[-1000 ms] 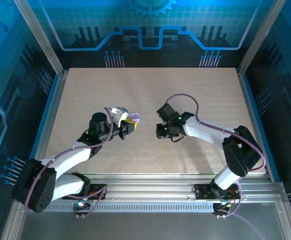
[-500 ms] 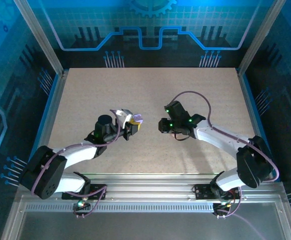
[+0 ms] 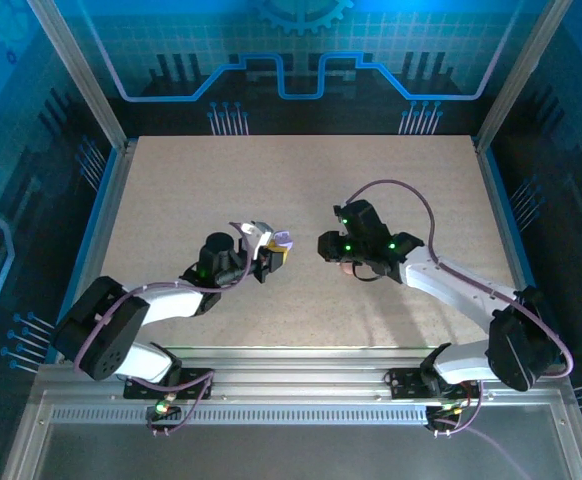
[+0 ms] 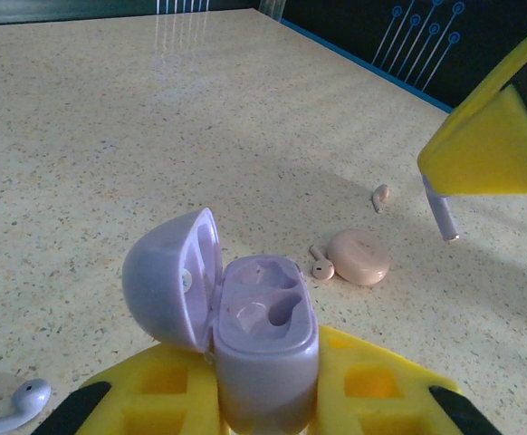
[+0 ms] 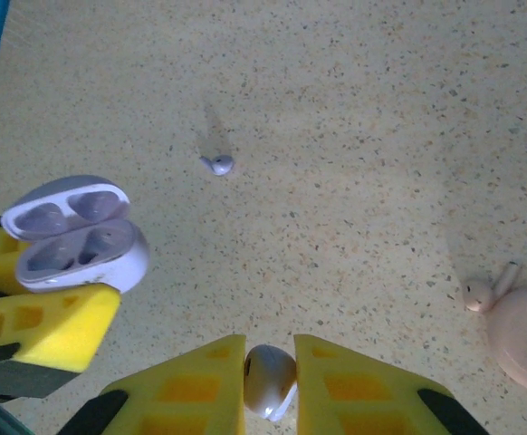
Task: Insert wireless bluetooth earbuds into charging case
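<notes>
We see a beige table (image 4: 110,109) flecked all over with fine dark specks. The open charging case (image 4: 265,367) is pale lavender inside and out, and the pads (image 4: 372,390) gripping it are bright yellow with black edges. The pinched earbud (image 5: 270,379) is whitish with a lilac tint, and the loose earbud (image 5: 218,164) is the same. The round case (image 4: 359,256) and the stubby buds (image 4: 321,267) beside it are peach-pink. The back wall (image 3: 301,70) is blue, with lighter circuit lines over a fine grid.

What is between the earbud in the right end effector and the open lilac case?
Just bare tabletop; the right wrist view shows nothing between the earbud in the right end effector and the lilac case.
</notes>
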`<action>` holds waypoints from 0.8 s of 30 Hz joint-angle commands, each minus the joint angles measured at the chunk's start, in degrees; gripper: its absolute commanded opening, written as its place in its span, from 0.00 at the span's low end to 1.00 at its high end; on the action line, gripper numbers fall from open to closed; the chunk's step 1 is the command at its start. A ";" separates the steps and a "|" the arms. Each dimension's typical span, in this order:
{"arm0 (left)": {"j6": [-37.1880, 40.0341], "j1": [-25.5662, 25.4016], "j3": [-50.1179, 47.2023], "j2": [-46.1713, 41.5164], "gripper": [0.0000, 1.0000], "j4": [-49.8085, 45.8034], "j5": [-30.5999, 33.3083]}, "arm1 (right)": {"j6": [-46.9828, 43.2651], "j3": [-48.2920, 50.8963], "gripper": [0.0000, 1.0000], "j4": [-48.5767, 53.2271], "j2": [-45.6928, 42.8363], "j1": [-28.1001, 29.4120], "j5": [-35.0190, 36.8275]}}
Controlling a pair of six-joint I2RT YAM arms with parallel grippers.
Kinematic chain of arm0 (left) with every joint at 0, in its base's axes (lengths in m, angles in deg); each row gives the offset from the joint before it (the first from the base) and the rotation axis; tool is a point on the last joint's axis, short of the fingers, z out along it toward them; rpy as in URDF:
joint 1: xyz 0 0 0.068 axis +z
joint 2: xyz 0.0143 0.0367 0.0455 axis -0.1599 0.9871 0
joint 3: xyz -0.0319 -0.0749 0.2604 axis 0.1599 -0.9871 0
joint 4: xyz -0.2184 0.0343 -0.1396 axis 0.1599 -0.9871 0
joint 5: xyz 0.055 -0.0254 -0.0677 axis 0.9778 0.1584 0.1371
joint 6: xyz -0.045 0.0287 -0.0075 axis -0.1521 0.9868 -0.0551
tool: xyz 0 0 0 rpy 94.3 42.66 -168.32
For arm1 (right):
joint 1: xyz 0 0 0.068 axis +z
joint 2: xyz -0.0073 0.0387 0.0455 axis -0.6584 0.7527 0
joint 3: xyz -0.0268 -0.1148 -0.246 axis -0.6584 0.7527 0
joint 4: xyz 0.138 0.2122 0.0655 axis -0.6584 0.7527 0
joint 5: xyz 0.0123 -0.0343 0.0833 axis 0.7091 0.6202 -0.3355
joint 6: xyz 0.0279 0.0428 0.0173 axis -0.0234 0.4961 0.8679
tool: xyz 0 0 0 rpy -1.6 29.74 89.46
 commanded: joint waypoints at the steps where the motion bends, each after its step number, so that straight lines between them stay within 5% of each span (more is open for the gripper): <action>1: 0.09 -0.74 1.08 1.07 0.15 3.75 1.12 | -0.28 0.96 0.18 -2.47 -1.79 -0.67 -0.62; 24: -0.62 -3.18 2.27 8.52 0.15 11.54 2.50 | -1.31 5.17 0.18 -15.47 -5.07 -0.50 -4.11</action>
